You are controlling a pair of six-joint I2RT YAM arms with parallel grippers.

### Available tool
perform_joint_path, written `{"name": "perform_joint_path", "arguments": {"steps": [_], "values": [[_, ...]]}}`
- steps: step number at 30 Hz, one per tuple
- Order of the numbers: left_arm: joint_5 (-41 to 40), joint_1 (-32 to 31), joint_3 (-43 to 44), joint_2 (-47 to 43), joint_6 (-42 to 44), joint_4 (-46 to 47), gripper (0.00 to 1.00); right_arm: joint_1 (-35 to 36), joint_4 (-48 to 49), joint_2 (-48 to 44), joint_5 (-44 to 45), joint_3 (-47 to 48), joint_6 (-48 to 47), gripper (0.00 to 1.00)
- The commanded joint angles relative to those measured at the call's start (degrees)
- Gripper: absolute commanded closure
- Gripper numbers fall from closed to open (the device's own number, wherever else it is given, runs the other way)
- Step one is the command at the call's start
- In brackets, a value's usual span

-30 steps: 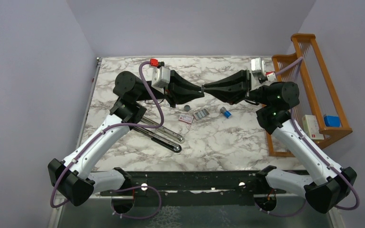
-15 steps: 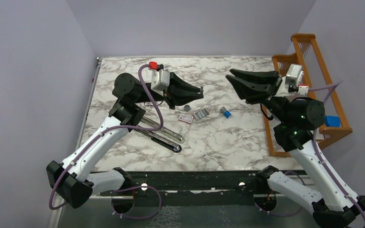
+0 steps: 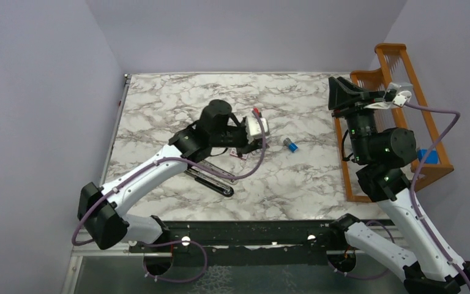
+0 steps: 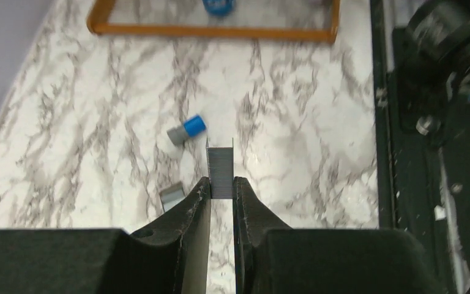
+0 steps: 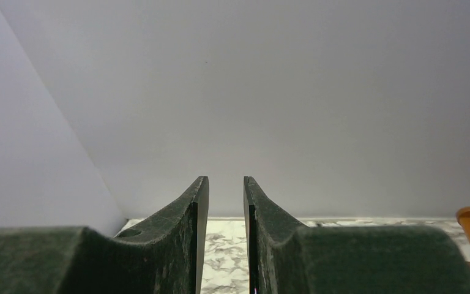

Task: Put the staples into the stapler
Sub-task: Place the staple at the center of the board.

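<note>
My left gripper (image 4: 221,181) is shut on a short silvery-grey strip of staples (image 4: 220,166) that sticks out past its fingertips, held above the marble table. A second strip (image 4: 171,197) lies on the table just left of it. In the top view the left arm bends over the table's middle and hides its own fingers. The stapler (image 3: 218,184), long, black and silver, lies opened out beneath that arm. A small white-and-red box (image 3: 240,154) sits beside it. My right gripper (image 3: 340,92) is raised at the back right, open (image 5: 225,181), with nothing between its fingers.
A blue-and-grey cylinder (image 3: 290,145) (image 4: 187,130) lies right of the staples. A wooden rack (image 3: 404,79) stands along the table's right edge, with a blue box (image 3: 427,155) in it. The black base rail (image 3: 251,236) runs along the near edge.
A second ago both grippers met tip to tip above the table. The right one drew back up to the right and its jaws parted. The left arm swung down over the table's middle.
</note>
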Motion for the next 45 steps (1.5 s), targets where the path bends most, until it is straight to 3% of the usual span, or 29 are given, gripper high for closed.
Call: {"name": "perform_joint_path", "arguments": {"steps": [1,4,12,27,35,40,45], "values": [[-15.4,-6.6,-0.4,5.5,18.3,-14.7,0.97,-0.1,-0.6,-1.6,5.2,-0.3,-1.7,0.69],[-22.4,-10.1,-0.5,9.7,23.6,-17.5,0.94,-0.1,-1.2,-2.0,5.9,-0.4,-2.6,0.69],[-31.4,-15.6,-2.9,18.0,31.5,-20.6,0.93,-0.1,-2.7,-3.4,6.3,-1.0,-3.3,0.69],[-27.0,-18.7,0.5,29.8,30.4,-26.1,0.9,-0.1,-6.0,-2.0,4.0,-0.2,-4.4,0.67],[-31.8,-19.3,1.1,33.2,29.9,-26.3,0.88,-0.1,-6.1,-1.7,3.4,-0.4,-4.7,0.66],[-33.4,-19.6,1.1,33.4,29.8,-26.5,0.8,-0.1,-6.1,-1.6,3.6,-0.6,-4.9,0.66],[-33.6,-19.7,1.0,33.2,30.2,-26.6,0.65,-0.1,-5.8,-1.4,3.7,-0.8,-5.0,0.66]]}}
